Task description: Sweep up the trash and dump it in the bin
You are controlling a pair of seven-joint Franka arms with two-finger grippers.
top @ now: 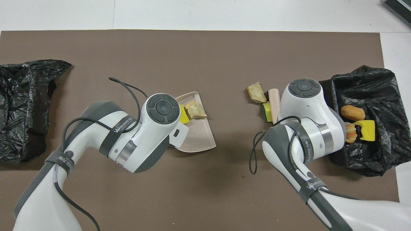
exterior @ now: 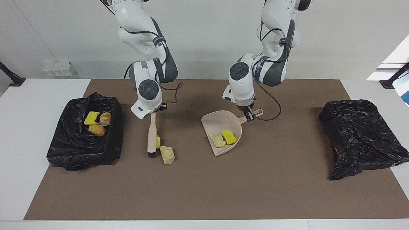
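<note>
right arm lowered, left gripper (exterior: 248, 117) and right gripper (exterior: 153, 112) clamped.

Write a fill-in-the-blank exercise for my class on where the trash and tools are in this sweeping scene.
1. The right claw is shut on the handle of the ____.
2. The dustpan, held by the left claw, contains ____ bits of trash.
3. The bin at the right arm's end holds ____ bits.
4. The pale lump on the mat lies beside the brush's ____.

Missing words: brush; two; three; bristles

A dark strap (top: 123, 128) around the left arm's forearm, just up the arm from its pincer, carries white lettering that appears to read "WANUEED"; similar lettering on the right arm's strap (top: 310, 150) appears to read much the same.
</note>
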